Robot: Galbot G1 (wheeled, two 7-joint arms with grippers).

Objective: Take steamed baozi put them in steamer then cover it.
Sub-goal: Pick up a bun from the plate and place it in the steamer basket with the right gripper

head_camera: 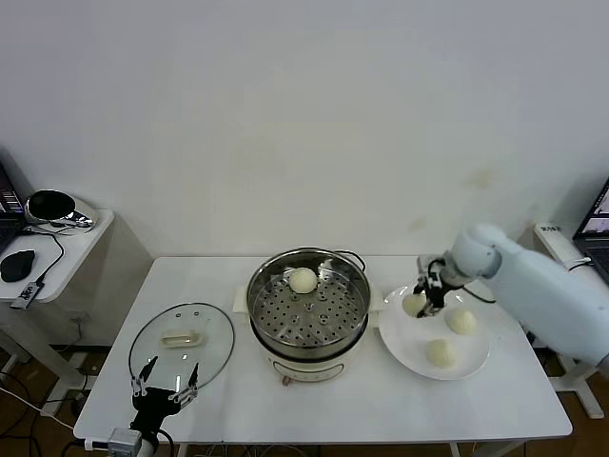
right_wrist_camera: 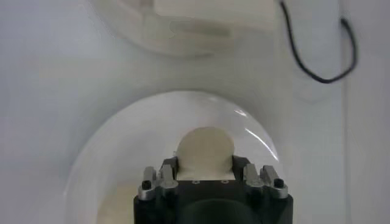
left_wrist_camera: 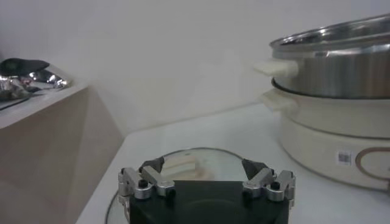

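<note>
Nearest you, at the front left edge of the desk (head_camera: pixel 314 405), your left hand (head_camera: pixel 165 388) hovers with its fingers spread wide and nothing between them, just at the near rim of the cover (head_camera: pixel 181 345); the left wrist view shows the same spread fingers (left_wrist_camera: pixel 152 165) with the glass lid and its cream handle lying flat right behind them. The cover sits on the left part of the desk, its far edge close to the steamer's side handle but apart from it, and there is bare desk along the front edge between the lid and the pot base. In the middle stands the steamer (head_camera: pixel 308 309), with one steamed baozi (head_camera: pixel 303 280) resting on the perforated floor toward the back rim; most of the basket floor around it is open. To the right, just beside the steamer, the white plate (head_camera: pixel 476 367) carries two buns: one near the front (head_camera: pixel 440 353) and one at the right. Your right hand (head_camera: pixel 430 290) has lifted a third bun above the back left of the plate, clenched around it; the right wrist view shows the bun (right_wrist_camera: pixel 205 146) seated between the fingers over the plate. Bare desk runs behind the plate to the wall.
</note>
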